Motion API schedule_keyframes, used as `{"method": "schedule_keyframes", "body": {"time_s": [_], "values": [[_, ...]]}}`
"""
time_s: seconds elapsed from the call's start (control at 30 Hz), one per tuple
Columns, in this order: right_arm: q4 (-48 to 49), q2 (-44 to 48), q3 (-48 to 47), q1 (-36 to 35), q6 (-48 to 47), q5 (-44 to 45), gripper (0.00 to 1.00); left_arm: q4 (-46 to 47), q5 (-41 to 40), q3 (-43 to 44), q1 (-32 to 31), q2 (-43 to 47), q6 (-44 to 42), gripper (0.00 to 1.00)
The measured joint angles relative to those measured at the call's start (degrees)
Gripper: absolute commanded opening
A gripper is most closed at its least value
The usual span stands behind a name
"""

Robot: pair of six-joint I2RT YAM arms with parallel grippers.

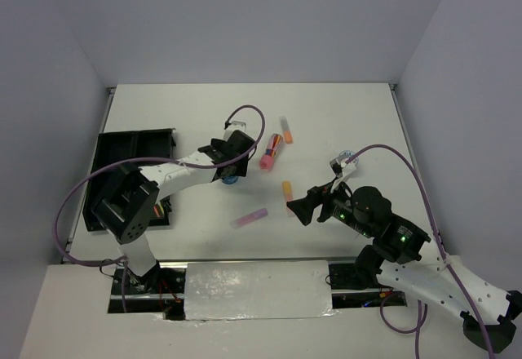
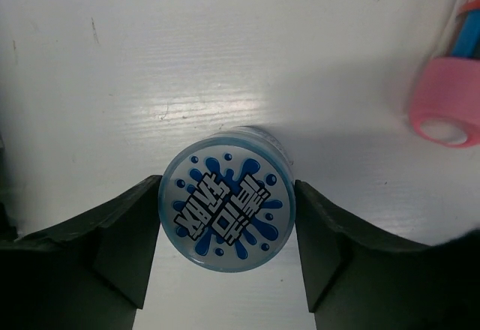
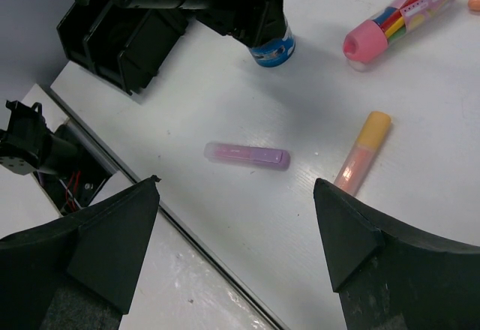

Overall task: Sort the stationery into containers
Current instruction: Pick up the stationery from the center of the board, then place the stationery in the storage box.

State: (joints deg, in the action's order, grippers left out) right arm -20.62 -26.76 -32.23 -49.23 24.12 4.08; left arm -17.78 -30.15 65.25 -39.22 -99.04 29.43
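The left gripper (image 1: 230, 170) has its fingers tight against both sides of the blue-white roll (image 2: 227, 217), which stands on the table (image 2: 225, 45). The writing on its splash label I cannot read. From above, the gripper mostly hides the roll. The right gripper (image 3: 236, 195) is wide open and empty above the yellow-capped stick (image 3: 247, 155).

The left hand (image 1: 229, 173) hides most of the blue roll (image 1: 231, 181) from above; its own camera crops the pink-capped tube (image 2: 448, 105) at 2 o'clock.
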Motion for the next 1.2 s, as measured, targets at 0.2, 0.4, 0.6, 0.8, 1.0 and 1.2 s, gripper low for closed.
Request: {"method": "schedule_keyframes", "body": {"time_s": [0.2,0.4,0.6,0.8,1.0,1.2], "values": [[0.02,0.02,0.0,0.0,-0.11,0.02,0.91,1.62,0.66,-0.24,0.57,-0.26,0.85,0.01],[0.02,0.0,0.0,0.0,-0.74,0.07,0.91,0.09,1.9,-0.28,1.44,1.14,0.79,0.0],[0.09,-0.33,0.0,0.0,-1.4,0.07,0.91,-7.98,2.6,2.29,8.48,8.7,1.49,0.0],[1.77,-1.77,0.0,0.0,-2.16,-0.24,0.91,-13.64,-0.28,10.29,25.22,17.2,3.58,0.0],[4.85,-3.78,0.0,0.0,-2.75,-1.79,0.91,-17.73,-3.74,20.55,39.21,16.33,3.58,0.0],[8.68,-6.82,0.22,0.0,-3.04,-3.48,0.91,-17.86,-1.92,23.02,49.7,9.79,2.03,0.0]]}}
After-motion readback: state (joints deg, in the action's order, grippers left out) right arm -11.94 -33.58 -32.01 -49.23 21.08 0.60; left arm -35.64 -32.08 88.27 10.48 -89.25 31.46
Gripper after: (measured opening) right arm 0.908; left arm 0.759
